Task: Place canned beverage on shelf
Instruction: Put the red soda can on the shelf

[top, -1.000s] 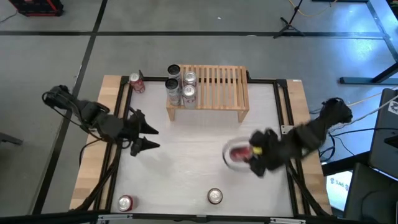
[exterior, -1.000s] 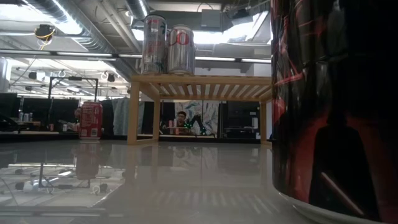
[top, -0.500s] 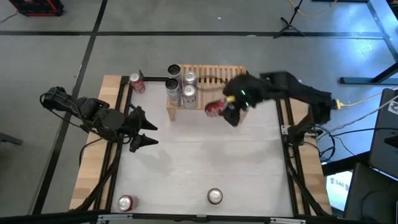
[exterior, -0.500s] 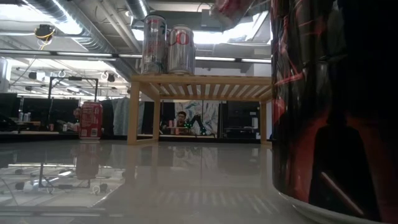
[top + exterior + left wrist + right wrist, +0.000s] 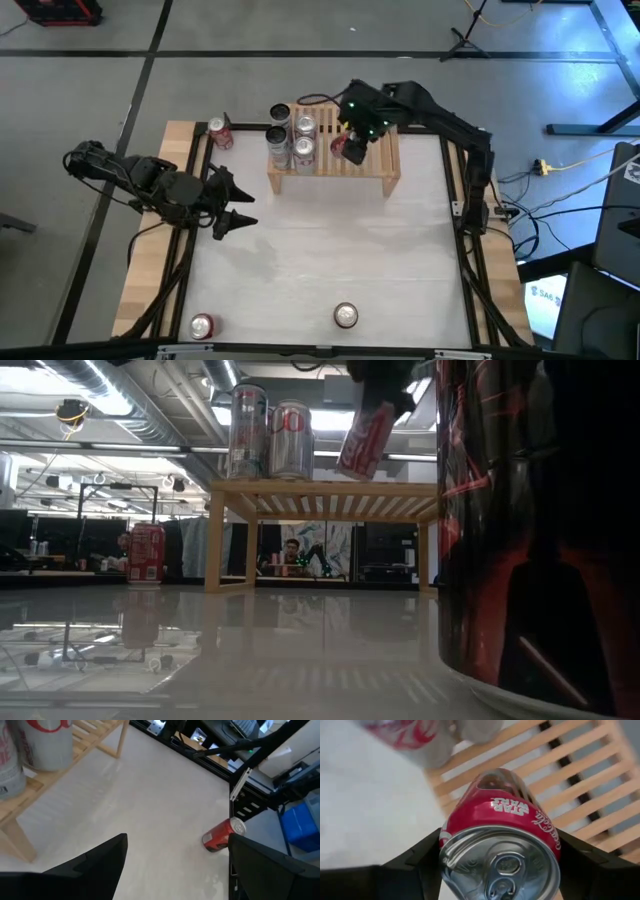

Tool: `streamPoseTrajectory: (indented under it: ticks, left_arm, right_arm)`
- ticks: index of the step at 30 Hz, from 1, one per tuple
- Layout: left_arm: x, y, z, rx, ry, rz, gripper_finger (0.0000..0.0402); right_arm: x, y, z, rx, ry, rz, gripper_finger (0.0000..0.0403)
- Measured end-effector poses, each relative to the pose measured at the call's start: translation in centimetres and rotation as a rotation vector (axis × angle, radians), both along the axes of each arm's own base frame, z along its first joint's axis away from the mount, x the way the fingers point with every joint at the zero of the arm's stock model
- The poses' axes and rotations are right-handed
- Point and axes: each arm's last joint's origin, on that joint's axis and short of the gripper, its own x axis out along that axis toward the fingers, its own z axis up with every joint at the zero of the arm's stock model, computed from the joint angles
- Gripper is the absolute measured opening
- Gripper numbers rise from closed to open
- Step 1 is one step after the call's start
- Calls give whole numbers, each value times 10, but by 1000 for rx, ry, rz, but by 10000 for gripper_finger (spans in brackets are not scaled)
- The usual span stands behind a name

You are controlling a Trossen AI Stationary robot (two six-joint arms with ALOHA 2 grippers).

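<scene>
Right gripper (image 5: 352, 140) clamps a tilted red aluminium can (image 5: 366, 440) above the pale slatted wooden shelf (image 5: 370, 140), ready to set it down beside the silver cans (image 5: 303, 138).

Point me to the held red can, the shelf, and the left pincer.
held red can (image 5: 500, 845), right wrist view, on its red side wall just above the silver rim.
shelf (image 5: 362, 128), high view, on bare slats of its top.
left pincer (image 5: 243, 203), high view, midway between its fingertips.

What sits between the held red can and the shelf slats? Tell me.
Nothing: in the low view the red can, tilted in the right hand, hangs just above the shelf with only air under it.
</scene>
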Motion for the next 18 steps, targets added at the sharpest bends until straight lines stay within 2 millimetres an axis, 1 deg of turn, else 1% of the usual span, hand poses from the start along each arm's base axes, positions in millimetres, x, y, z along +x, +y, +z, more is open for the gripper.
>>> streamPoseTrajectory:
  ticks: [9,13,18]
  left_arm:
    - [0,0,0,43,-3,-4,334]
    - [0,1,0,48,-3,-4,334]
    - [0,1,0,49,-3,-4,334]
  right_arm:
    - [4,-24,-5,-65,-21,3,271]
    - [7,-29,-9,-60,-15,15,271]
    - [12,-30,-13,-60,-15,38,271]
